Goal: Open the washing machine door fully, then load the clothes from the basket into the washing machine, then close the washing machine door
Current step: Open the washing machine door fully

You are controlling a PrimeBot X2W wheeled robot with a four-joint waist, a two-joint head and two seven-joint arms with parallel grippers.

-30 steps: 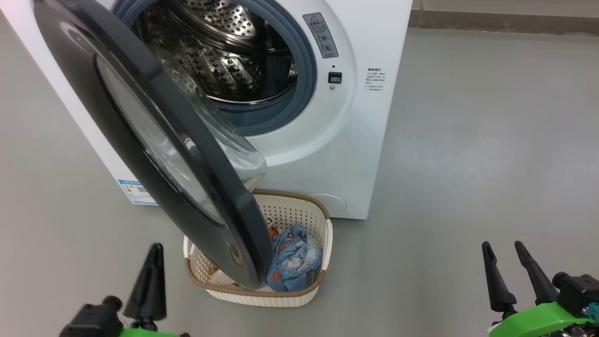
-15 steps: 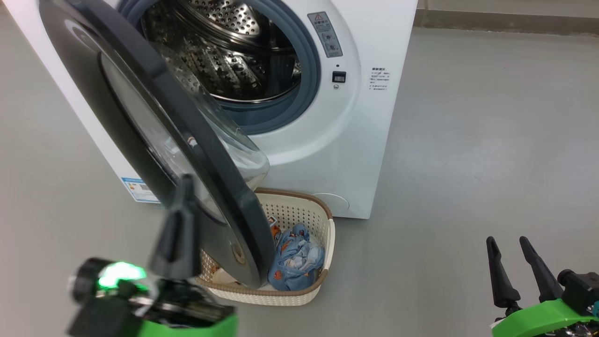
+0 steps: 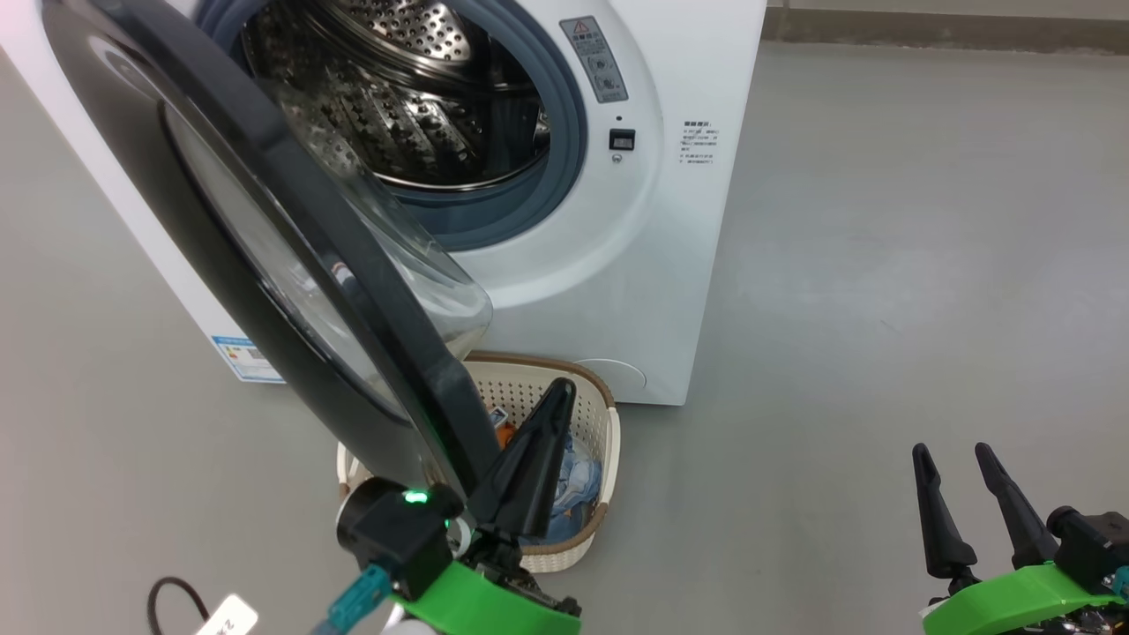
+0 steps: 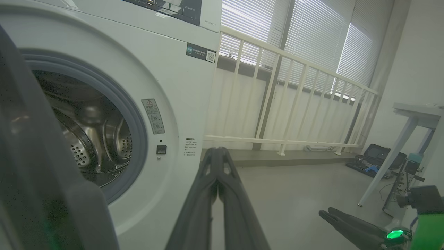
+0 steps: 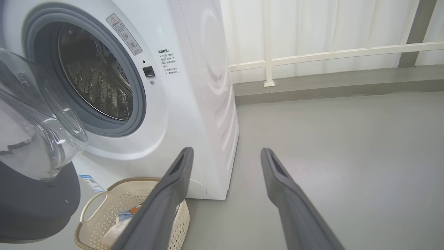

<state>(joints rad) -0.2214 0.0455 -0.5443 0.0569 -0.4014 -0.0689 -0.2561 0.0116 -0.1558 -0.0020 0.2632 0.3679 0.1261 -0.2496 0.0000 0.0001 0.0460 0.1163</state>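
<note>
At far left on the grey floor (image 3: 882, 309), the washing machine (image 3: 617, 247), white front facing the near side, steel perforated drum (image 3: 414, 106) visible inside the grey-blue seal (image 3: 569, 115). Partly open, the washing machine door (image 3: 265, 256), hinged on the left and swung out toward the near side, with a glossy black rim and a clear glass bowl bulging toward the drum. Lower edge of the door hanging over the left part of the basket (image 3: 604, 414) and hiding it in the head view. Basket on the floor just in front of the machine; touching its base or not, cannot tell. Inside the basket, the clothes (image 3: 578, 481), light blue with an orange patch, bunched toward the right side. Low on the machine's front, left of the door's edge, a blue label sticker (image 3: 247, 357).

Clenched left jaws, dark fingers (image 3: 534, 450) pressed flat together, grasping nothing. Raised just right of the door's lower rim, crossing basket and clothes in the head view; height above them unclear. From the left wrist, the same fingers (image 4: 204, 194) aimed just past the machine's right edge, the door a dark blur at near left.

Released right jaws, fingers (image 3: 939, 520) spread in a V, grasping nothing, low at near right over the floor, well apart from machine and basket. From the right wrist, both fingers (image 5: 166, 201) wide apart, with basket and clothes behind the lower part of the left one.
</note>
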